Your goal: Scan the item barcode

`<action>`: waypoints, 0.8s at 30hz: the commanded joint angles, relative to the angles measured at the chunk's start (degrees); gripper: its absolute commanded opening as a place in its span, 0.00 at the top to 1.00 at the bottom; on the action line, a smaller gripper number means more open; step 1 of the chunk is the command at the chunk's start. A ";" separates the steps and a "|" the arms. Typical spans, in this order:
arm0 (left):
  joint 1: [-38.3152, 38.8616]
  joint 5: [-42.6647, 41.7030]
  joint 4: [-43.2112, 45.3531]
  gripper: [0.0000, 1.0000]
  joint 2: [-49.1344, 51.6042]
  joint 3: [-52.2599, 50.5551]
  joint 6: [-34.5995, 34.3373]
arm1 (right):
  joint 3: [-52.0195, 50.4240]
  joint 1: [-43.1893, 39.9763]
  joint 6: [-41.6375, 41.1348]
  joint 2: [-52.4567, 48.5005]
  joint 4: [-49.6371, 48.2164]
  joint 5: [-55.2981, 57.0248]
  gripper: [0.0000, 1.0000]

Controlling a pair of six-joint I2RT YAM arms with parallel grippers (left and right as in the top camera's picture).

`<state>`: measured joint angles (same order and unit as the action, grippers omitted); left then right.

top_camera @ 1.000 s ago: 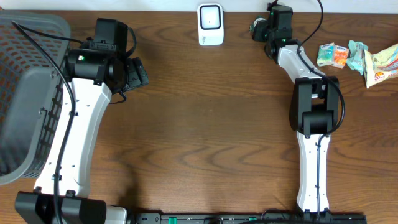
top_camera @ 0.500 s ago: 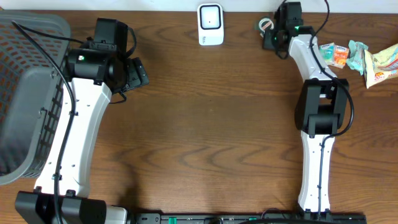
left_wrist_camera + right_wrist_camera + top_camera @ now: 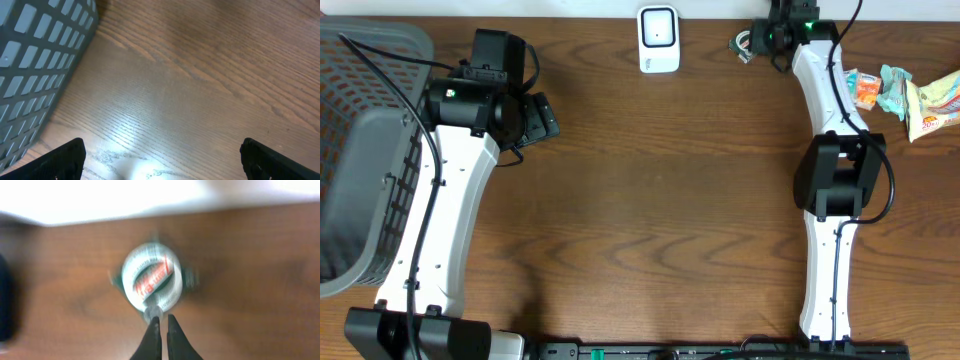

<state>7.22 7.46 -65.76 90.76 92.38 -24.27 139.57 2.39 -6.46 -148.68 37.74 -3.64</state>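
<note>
The item is a small flat green packet with a white ring and red print, blurred in the right wrist view, held up near the table's far edge [image 3: 744, 42]. My right gripper [image 3: 161, 321] is shut, its fingertips pinched on the little tab at the packet's edge; from overhead it [image 3: 760, 40] points left at the packet. The white scanner [image 3: 659, 39] stands upright to the left of the packet. My left gripper [image 3: 162, 162] hangs open above bare wood with nothing between its fingers [image 3: 65, 160], and from overhead it [image 3: 536, 118] sits at the left.
A grey slotted basket [image 3: 365, 150] fills the left side, and its wall [image 3: 35, 65] is close to the left gripper. Several colourful snack packets [image 3: 895, 92] lie at the far right, beside the right arm [image 3: 835, 180].
The right wrist has swung right and toward the table's far edge, with the packet staying at its fingertips. The left arm has not moved.
</note>
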 commanded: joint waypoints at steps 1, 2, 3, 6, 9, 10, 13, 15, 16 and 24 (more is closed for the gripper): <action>-0.09 0.52 -0.20 0.02 0.20 0.50 -0.70 | 0.87 1.49 0.50 -2.36 -8.68 0.04 0.99; -0.09 0.52 -0.20 0.02 0.20 0.50 -0.70 | 0.87 1.64 0.48 -2.78 -10.62 0.04 0.99; -0.09 0.52 -0.20 0.02 0.20 0.50 -0.70 | 0.87 2.03 -0.09 -4.46 -14.23 0.04 0.99; -0.09 0.52 -0.20 0.02 0.20 0.50 -0.70 | 0.87 2.45 -2.82 -7.74 -18.32 -0.04 0.99; -0.09 0.52 -0.20 0.02 0.20 0.50 -0.70 | 0.87 2.64 -3.15 -11.10 -20.98 -0.02 0.99; -0.09 0.52 -0.20 0.02 0.20 0.50 -0.70 | 0.87 2.64 -3.15 -11.76 -21.31 -0.02 0.99; -0.09 0.52 -0.20 0.02 0.20 0.50 -0.70 | 0.87 2.62 -2.73 -12.55 -21.07 0.09 0.99; -0.09 0.52 -0.20 0.02 0.20 0.50 -0.70 | 0.90 2.40 -2.69 -12.52 -19.89 1.73 0.99; -0.09 0.52 -0.20 0.02 0.20 0.50 -0.70 | 0.90 2.29 -2.67 -12.31 -19.21 2.69 0.99; -0.09 0.52 -0.20 0.02 0.20 0.50 -0.70 | 0.94 0.52 2.23 -8.81 -2.10 19.96 0.99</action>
<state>7.22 7.46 -65.76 90.76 92.38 -24.27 141.58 4.86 -7.01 -158.26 29.95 5.41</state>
